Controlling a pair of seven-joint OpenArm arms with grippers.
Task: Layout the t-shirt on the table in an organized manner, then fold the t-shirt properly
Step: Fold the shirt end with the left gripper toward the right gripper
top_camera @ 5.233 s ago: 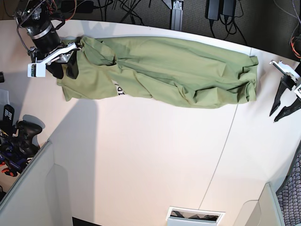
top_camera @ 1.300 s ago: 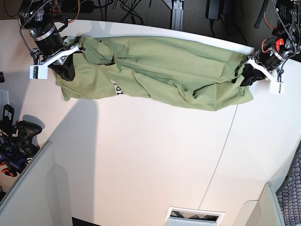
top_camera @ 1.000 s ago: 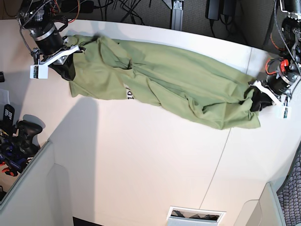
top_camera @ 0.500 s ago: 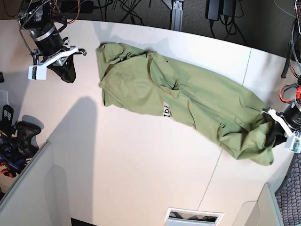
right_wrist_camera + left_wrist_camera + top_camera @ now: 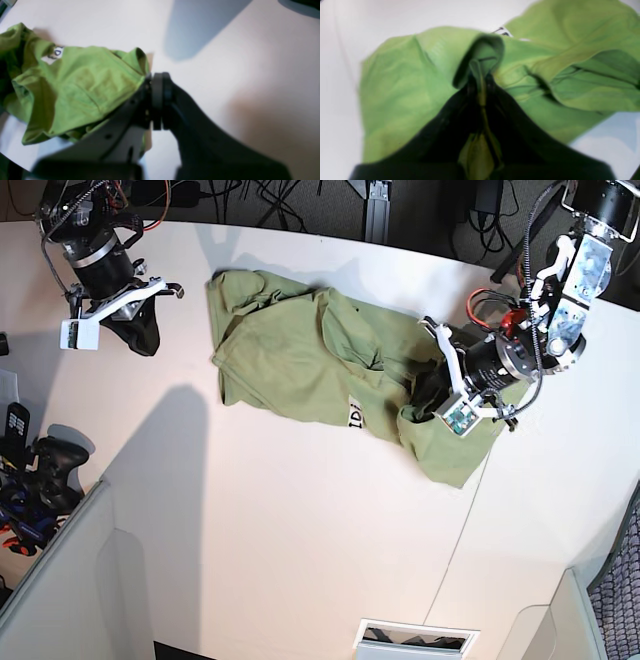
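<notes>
T-shirt (image 5: 300,355) in left gripper (image 5: 432,395)

In the left wrist view, the whole picture is blurred, and the t-shirt (image 5: 402,95) is cut off by the top and right edges. The white label (image 5: 506,33) is mostly hidden behind a fold, so its print cannot be read. In the right wrist view, the t-shirt is cut off at the left edge and partly covered by the right gripper (image 5: 157,82).

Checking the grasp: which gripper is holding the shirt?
The left gripper, pinching a fold of the t-shirt; the right gripper is shut, off the cloth.
</notes>
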